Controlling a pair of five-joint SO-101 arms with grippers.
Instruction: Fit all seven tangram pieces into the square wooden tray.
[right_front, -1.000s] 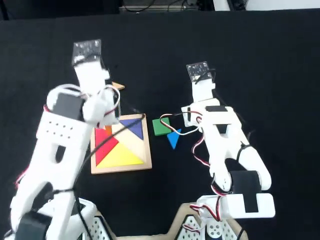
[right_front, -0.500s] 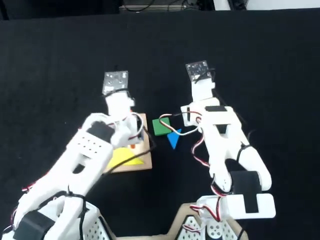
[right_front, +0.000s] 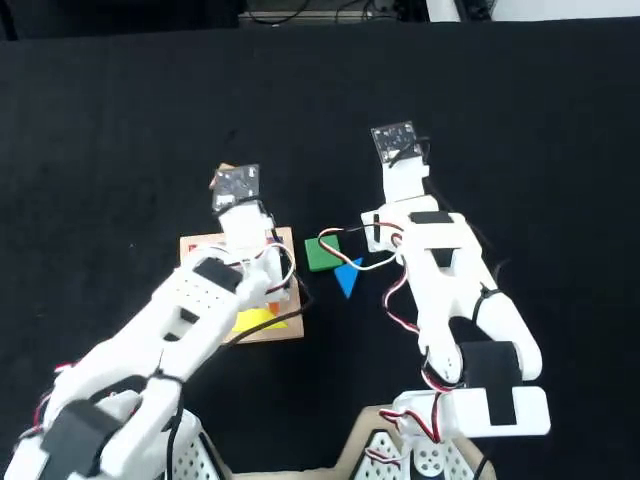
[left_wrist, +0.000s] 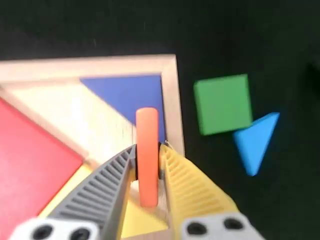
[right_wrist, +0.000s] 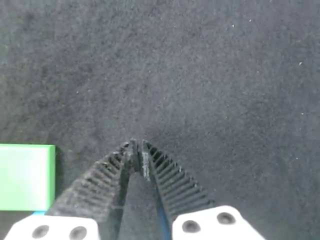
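Tray edges: the square wooden tray (left_wrist: 171, 100) sits on the black cloth (right_front: 520, 120). A dark blue triangle (left_wrist: 127, 92) fills its far right corner, with red (left_wrist: 35, 165) to the left and yellow (right_front: 258, 318) near.
Open room: bare wood (left_wrist: 75, 115) shows between the blue and the red.
Loose pieces: a green square (left_wrist: 223, 103) lies just right of the rim, touching a light blue triangle (left_wrist: 256, 140).
Left arm: stretched over the tray, the left gripper (left_wrist: 148, 148) is pinching an orange piece (left_wrist: 147, 125) on edge beside the right rim.
Right arm: the right gripper (right_wrist: 135, 150) hangs over cloth right of the green square, fingers pressed together and empty.
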